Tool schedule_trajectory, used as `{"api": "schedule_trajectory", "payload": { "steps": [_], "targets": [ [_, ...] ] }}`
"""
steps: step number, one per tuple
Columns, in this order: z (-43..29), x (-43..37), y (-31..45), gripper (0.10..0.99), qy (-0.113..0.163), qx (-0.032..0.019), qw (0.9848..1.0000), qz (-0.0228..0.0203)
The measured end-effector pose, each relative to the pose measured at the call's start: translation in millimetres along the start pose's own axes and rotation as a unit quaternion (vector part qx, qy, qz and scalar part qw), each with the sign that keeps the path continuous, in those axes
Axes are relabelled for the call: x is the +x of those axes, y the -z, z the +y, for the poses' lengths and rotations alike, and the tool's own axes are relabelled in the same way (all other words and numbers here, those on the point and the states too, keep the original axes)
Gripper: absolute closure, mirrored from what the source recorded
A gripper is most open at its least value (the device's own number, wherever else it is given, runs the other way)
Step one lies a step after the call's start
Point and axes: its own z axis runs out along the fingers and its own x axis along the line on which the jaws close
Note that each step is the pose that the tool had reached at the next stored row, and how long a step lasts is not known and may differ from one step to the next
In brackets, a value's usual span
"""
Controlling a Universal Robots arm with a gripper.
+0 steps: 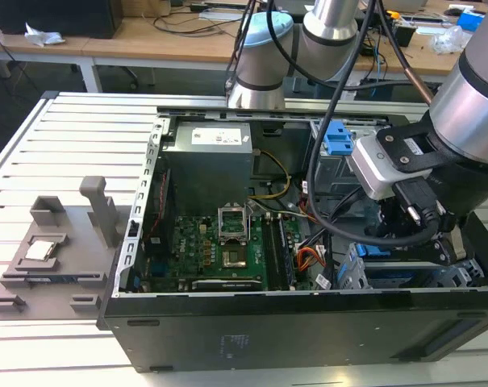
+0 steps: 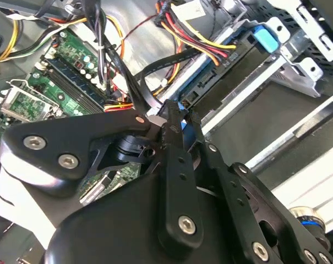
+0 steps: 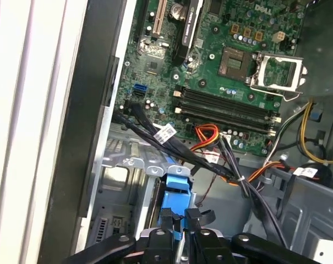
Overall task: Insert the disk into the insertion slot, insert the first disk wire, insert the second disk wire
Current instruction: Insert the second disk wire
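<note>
An open computer case [image 1: 308, 322] is seen in the exterior view lying on a slatted counter [image 1: 66, 145], with the motherboard [image 1: 219, 250] exposed and the arm's gripper [image 1: 413, 234] lowered into the corner at the exterior view's right. There the fingertips are hidden behind the wrist housing and cables.

In the first wrist view the gripper [image 3: 180, 223] is shown from behind: the two black fingers [image 3: 167, 220] are closed on a blue plastic part, the carrier edge of the disk [image 3: 176, 198], which stands on edge in the insertion slot [image 3: 127, 165], a grey sheet-metal cage beside the case wall. How deep the disk sits cannot be told, since its body is hidden by the cage.

In the second wrist view the gripper [image 2: 174, 118] is seen with its fingers pinched together on a sliver of blue [image 2: 177, 125]; beyond it a bundle of red, yellow and black wires [image 2: 194, 33] crosses to a black connector [image 2: 221, 60], and a small blue latch [image 2: 264, 37] sits on the cage. Whether either disk wire is plugged in cannot be made out.

A grey fixture [image 1: 50, 258] lies on the counter at the exterior view's left.
</note>
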Motion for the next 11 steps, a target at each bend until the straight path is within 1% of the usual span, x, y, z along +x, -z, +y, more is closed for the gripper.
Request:
{"api": "schedule_trajectory", "payload": {
  "steps": [3,6,7,9,11],
  "targets": [
    [-3.0,-0.1,-0.3,0.878,-0.007,-0.0003,1.0000,0.0018],
    [-7.7,0.1,-0.6,0.878,-0.015,-0.0008,0.9999,0.0043],
    [-11.3,-0.1,-0.9,0.878,-0.018,-0.0014,0.9998,0.0057],
    [-17.2,-1.2,-2.2,0.878,-0.022,-0.0041,0.9997,0.0055],
    [-20.8,-1.7,-3.1,0.878,-0.023,-0.0059,0.9997,0.0056]
  ]
}}
